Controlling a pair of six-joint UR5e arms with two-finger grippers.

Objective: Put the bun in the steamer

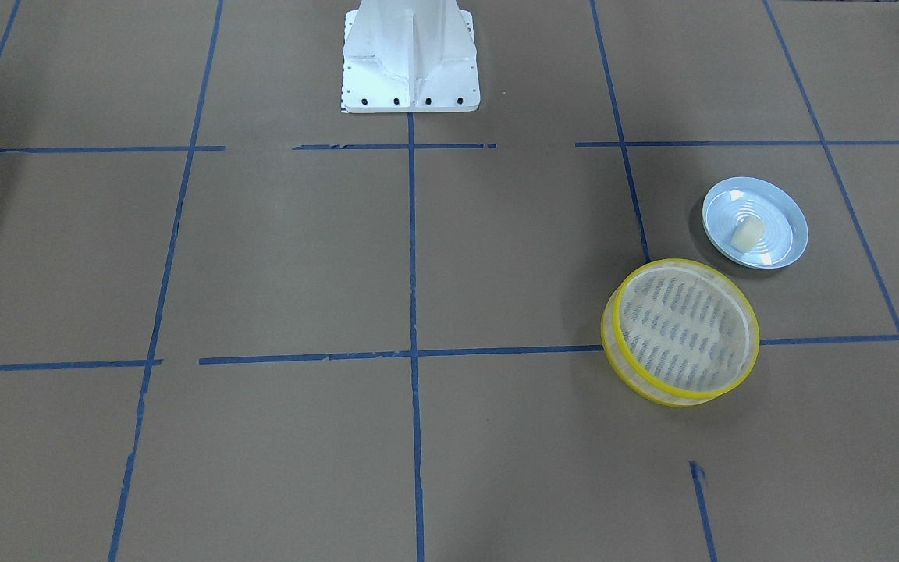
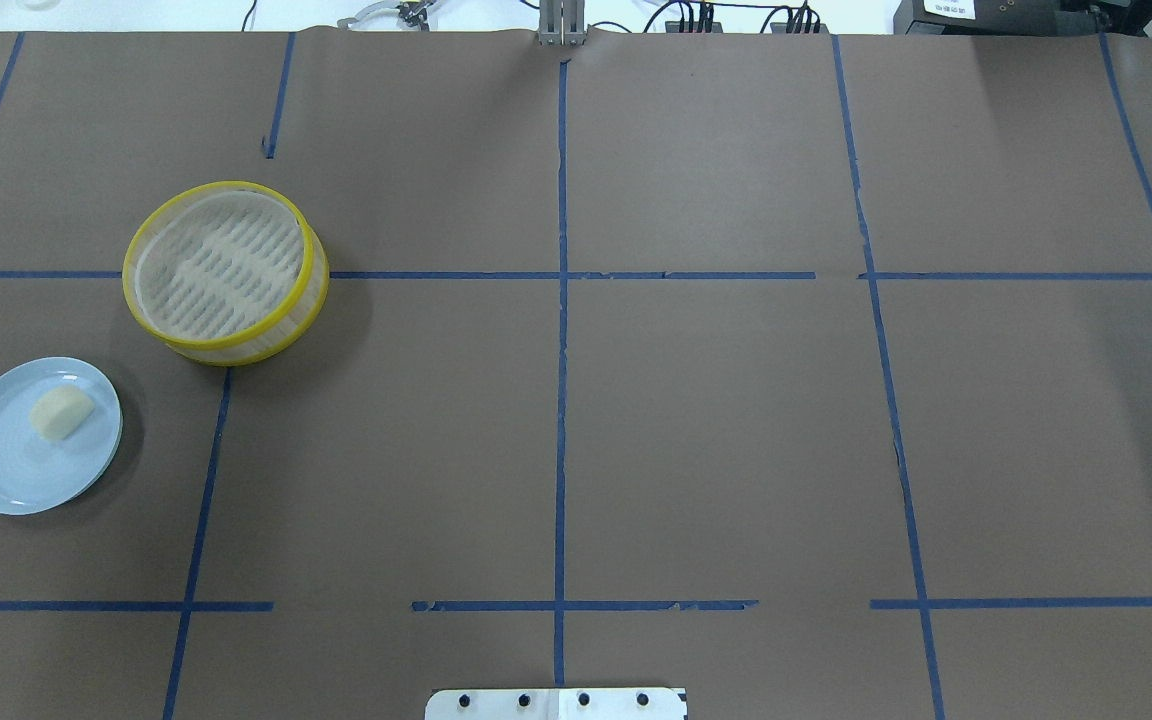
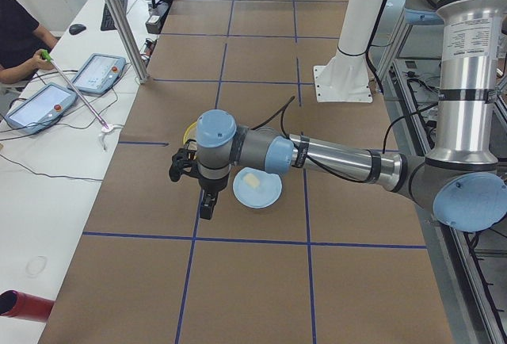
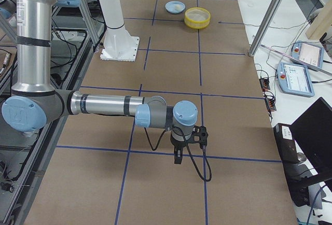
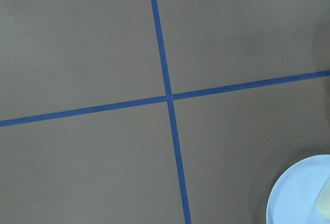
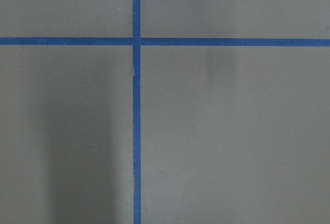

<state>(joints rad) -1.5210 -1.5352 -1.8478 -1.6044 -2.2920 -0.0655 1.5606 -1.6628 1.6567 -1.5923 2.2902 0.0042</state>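
The cream-white bun [image 2: 61,412] lies on a pale blue plate [image 2: 16,480] at the table's left side; it also shows in the front view [image 1: 747,232]. The empty yellow-rimmed steamer [image 2: 224,270] stands just beyond the plate, also seen in the front view [image 1: 681,332]. My left gripper [image 3: 206,205] shows only in the exterior left view, hanging above the table beside the plate [image 3: 257,197]; I cannot tell if it is open or shut. My right gripper [image 4: 178,157] shows only in the exterior right view, far from the steamer [image 4: 197,17]; its state is also unclear.
Brown paper with blue tape lines covers the table. The white robot base [image 1: 410,62] stands at the near middle edge. Tablets, cables and an operator's arm [image 3: 24,51] are on the side bench. The left wrist view catches the plate's edge [image 5: 294,203].
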